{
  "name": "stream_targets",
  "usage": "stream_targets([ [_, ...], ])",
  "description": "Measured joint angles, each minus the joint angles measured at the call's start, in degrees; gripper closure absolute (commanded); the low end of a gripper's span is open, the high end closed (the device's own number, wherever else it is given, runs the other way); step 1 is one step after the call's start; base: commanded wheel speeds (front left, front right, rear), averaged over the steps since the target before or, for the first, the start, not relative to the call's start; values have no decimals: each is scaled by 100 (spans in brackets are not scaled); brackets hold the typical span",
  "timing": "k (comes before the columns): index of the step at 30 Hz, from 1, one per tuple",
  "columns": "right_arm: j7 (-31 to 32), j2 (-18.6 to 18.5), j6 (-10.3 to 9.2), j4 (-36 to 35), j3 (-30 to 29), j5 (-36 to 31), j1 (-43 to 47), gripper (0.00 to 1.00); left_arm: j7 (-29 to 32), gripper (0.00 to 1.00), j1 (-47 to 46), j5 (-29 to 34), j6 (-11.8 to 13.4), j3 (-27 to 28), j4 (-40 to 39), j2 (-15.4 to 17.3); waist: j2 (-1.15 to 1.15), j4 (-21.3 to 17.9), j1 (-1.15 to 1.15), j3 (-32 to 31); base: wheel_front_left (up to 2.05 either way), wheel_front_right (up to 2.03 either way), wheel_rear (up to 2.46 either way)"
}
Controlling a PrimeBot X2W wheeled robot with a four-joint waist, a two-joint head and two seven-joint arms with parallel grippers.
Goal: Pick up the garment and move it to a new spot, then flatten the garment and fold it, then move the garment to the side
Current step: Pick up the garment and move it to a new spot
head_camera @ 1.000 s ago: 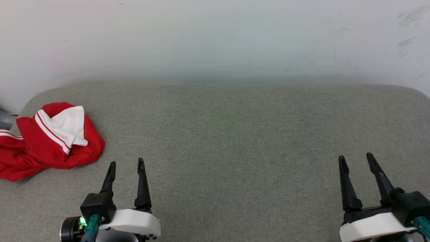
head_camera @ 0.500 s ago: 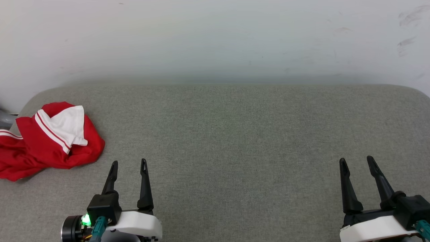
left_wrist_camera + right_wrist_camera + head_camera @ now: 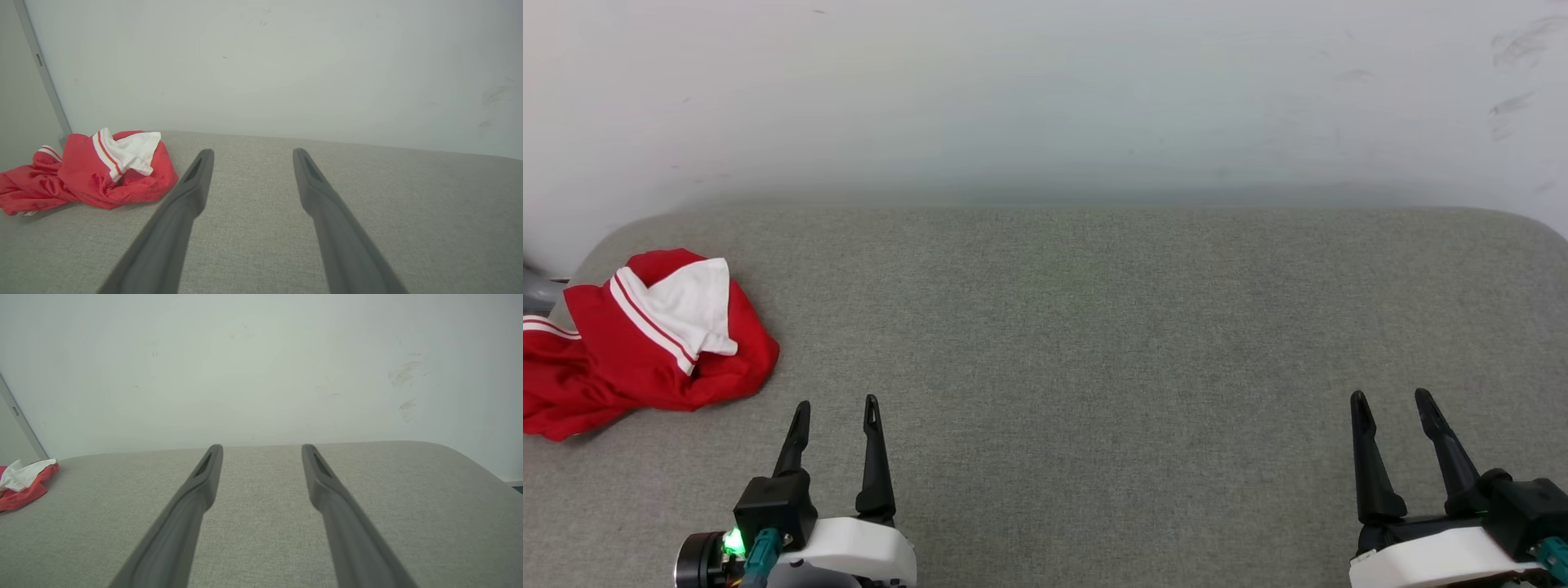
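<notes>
Found the left hand [image 3: 837, 402] low at the near left of the desk [image 3: 1094, 327], wrist toward the robot, both dark fingers pointing away toward the wall [image 3: 1045, 98]. Recorded its fingers spread wide over bare fabric, nothing between them. Noted a green light [image 3: 734, 539] lit on the wrist housing behind it. Found the right hand [image 3: 1390, 394] at the near right in a matching pose, fingers likewise parted and empty, angled a little to the left.

Located the garment [image 3: 645, 351] at the far-left end of the desk, crumpled in a red heap with a white sleeve and red-striped white trim on top, one part running past the head view's left edge. Placed it ahead and to the left of the left hand, apart from it, and well apart from the right hand.

Checked the desk covering: grey woven fabric, flat, corners rounded. Noted a plain pale wall directly behind, dark scuff marks [image 3: 1515, 49] toward its right, and a grey upright strip [image 3: 45, 77] at the left beyond the garment.
</notes>
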Motion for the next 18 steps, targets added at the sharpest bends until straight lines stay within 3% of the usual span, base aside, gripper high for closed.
stream_targets([
  [18, 0, 0, 0, 27, 4, 41, 2, 0, 0, 0, 2, -3, -15, 47, 96, 0, 0, 82, 0, 2, 0, 0, 0],
])
